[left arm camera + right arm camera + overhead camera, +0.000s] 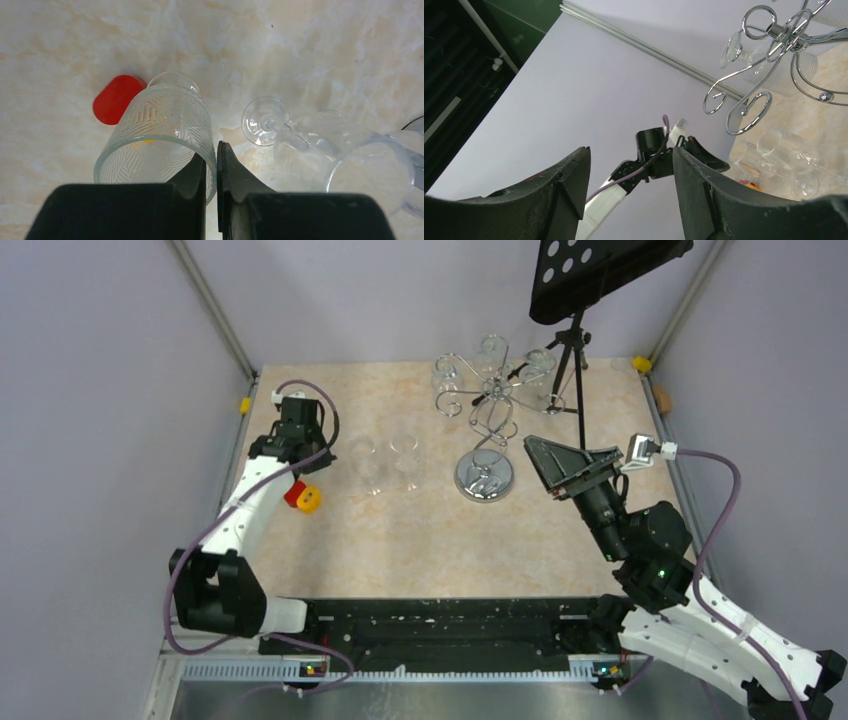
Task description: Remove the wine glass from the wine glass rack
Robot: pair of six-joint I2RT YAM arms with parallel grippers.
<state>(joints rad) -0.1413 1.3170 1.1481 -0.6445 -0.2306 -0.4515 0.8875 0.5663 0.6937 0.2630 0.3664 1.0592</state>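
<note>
Wine glasses (541,364) hang from the scroll arms of the wine glass rack (487,405), which stands at the far middle of the tabletop (420,540) in the top view. No gripper touches those hanging glasses, so you should count their removal as not yet done. The right gripper (545,466) sits just beside the rack's chrome base and is angled toward the arms; in my judgement it is staged for an approach. Two clear glasses (385,464) stand left of the rack, near a red and yellow piece (303,498). A black music stand (600,275) rises behind the rack. In the left wrist view, the left gripper (212,170) has its jaws drawn to a slit on the rim wall of a patterned glass (155,130). One finger appears to be inside the glass and one outside, which would keep its mouth toward the camera, above the tabletop. A stemmed glass (300,140) stands upright just beside it. In the right wrist view, the right gripper's jaws stand well apart with nothing between them. They look upward at the scrolls, apart from the glasses hanging there.
</note>
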